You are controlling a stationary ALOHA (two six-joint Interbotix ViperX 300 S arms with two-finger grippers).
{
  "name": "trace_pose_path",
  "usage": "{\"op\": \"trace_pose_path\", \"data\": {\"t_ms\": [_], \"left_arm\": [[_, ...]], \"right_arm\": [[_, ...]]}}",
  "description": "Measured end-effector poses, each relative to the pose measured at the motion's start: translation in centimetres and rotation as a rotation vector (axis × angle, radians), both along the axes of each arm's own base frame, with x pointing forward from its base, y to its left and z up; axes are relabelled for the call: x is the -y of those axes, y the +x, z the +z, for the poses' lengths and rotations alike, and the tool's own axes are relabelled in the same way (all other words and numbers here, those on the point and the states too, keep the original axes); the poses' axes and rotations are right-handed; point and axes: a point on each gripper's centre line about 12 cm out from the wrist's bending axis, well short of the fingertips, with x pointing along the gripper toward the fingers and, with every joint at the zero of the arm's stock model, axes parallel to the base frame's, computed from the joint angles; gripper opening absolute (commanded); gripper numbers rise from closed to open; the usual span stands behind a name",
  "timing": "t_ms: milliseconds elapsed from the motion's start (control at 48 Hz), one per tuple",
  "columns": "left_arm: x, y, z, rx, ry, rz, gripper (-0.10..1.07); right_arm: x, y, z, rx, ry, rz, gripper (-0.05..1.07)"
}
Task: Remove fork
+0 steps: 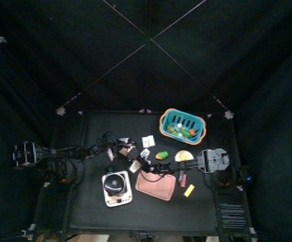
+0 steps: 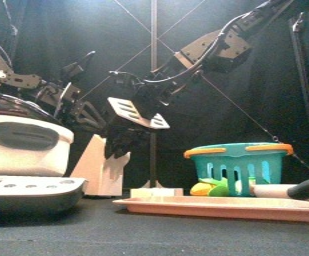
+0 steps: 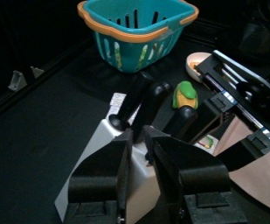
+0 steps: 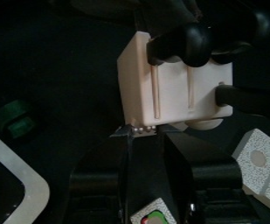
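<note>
No fork is in the right gripper (image 4: pixel 131 171). Small shiny dots sit right at the edge of the white block (image 4: pixel 172 83). The gripper is at the middle of the desk (image 1: pixel 97 128), just left of the pink board (image 1: pixel 159 186). The right arm reaches across from the right to get there.

Several black handles (image 4: pixel 196 39) stick out of the far end of the block, which has two long slots down its face.

The left gripper (image 3: pixel 145 144) is down on the same block (image 3: pixel 96 166), its jaws drawn close together on the pale edge. In the front view the block (image 2: pixel 106 165) stands upright on the desk with both arms hanging over it.

The teal basket (image 1: pixel 182 121) stands at the far right of the desk, well apart from the block. A white scale (image 1: pixel 115 189) lies at the near edge, left of the pink board. A small green piece (image 3: pixel 186 94) lies between the block and the basket.

A green and red label (image 4: pixel 155 214) shows by the right jaws, but its writing is too small to read
</note>
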Motion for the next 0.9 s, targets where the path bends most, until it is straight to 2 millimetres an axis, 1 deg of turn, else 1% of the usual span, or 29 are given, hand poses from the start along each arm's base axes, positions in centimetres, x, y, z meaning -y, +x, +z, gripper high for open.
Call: {"op": "trace_pose_path", "data": {"t_ms": [417,896], "left_arm": [[-0.2,-0.41,-0.86,-0.074,-0.036,0.008,0.63],[-0.49,-0.43,-0.9,-0.095,-0.047,0.017,0.63]], "right_arm": [[-0.02,0.18,0.24,0.008,0.002,0.0,0.6],[-0.22,0.12,0.22,0.005,-0.004,-0.002,0.6]]}}
